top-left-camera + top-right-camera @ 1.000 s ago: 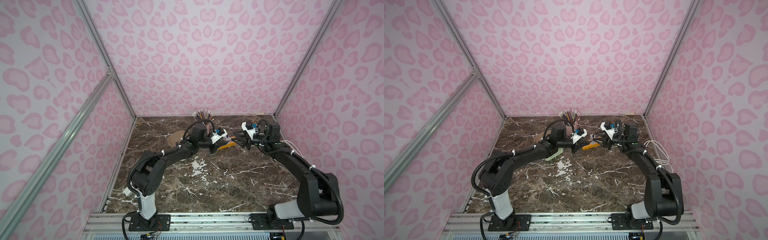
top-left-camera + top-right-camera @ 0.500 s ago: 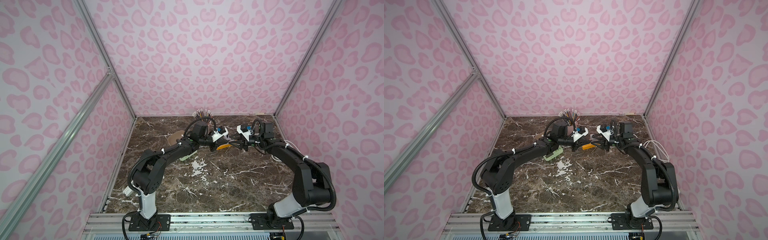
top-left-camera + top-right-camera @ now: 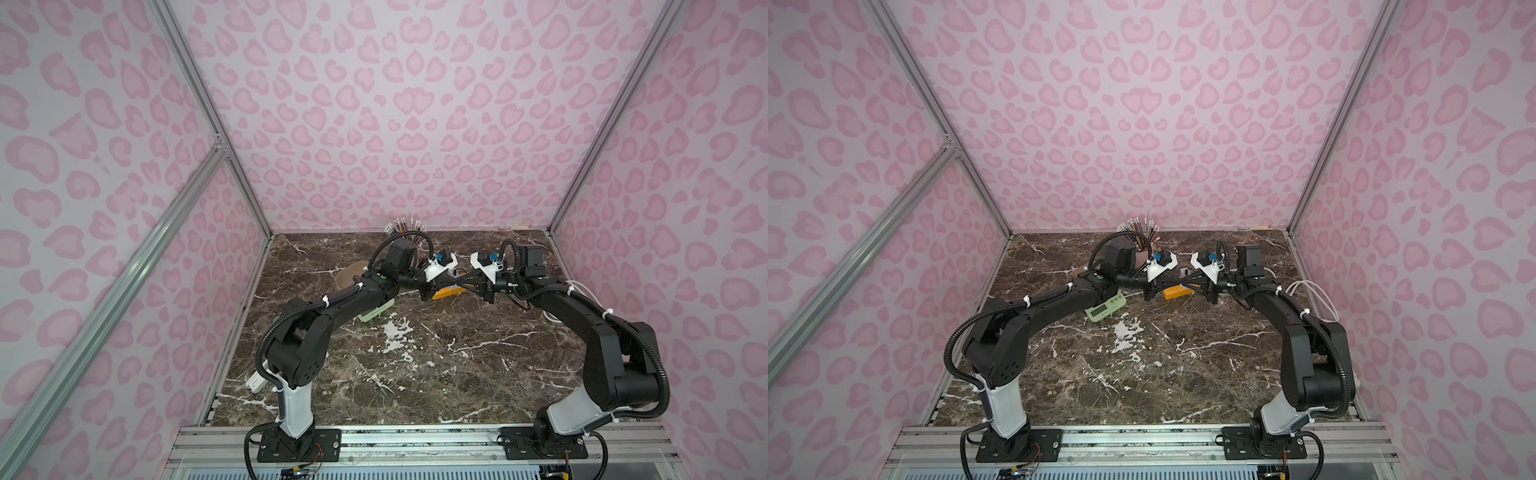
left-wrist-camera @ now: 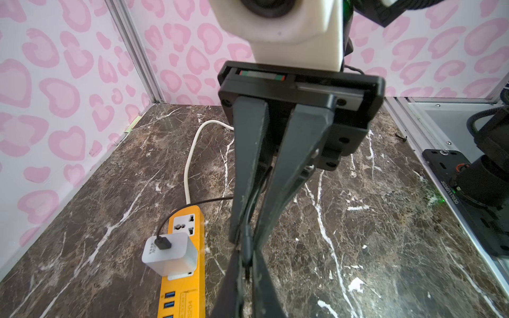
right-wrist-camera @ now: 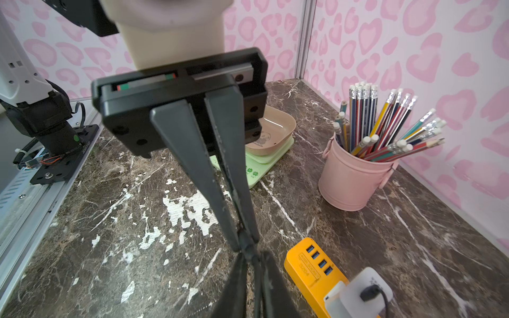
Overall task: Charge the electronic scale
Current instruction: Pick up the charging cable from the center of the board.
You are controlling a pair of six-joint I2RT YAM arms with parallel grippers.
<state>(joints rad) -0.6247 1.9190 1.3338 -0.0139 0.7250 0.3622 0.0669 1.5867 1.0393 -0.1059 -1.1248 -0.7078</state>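
Observation:
The electronic scale [image 5: 259, 170] is mint green with a beige-pink tray [image 5: 278, 129]. It stands at the back left, partly under my left arm in both top views [image 3: 1105, 307] [image 3: 374, 314]. My two grippers meet tip to tip just above the orange power strip [image 3: 446, 293]. The left gripper [image 4: 246, 265] is shut on a thin black cable [image 4: 192, 205] near its plug end [image 4: 247, 245]. From the opposite side, the right gripper [image 5: 252, 256] is closing on the same plug end [image 5: 246, 242]. The cable's other end sits in a white cube charger [image 4: 170, 253] on the strip.
A pink bucket of pencils [image 5: 355, 176] stands by the back wall, behind the power strip [image 5: 311, 269]. The strip's white cord [image 4: 192, 148] runs off toward the right wall and loops there [image 3: 1312, 291]. The arm bases sit on the front rail.
My right gripper has come down a little and is closing from open onto the cable's plug end. The left gripper has stayed shut on the cable.

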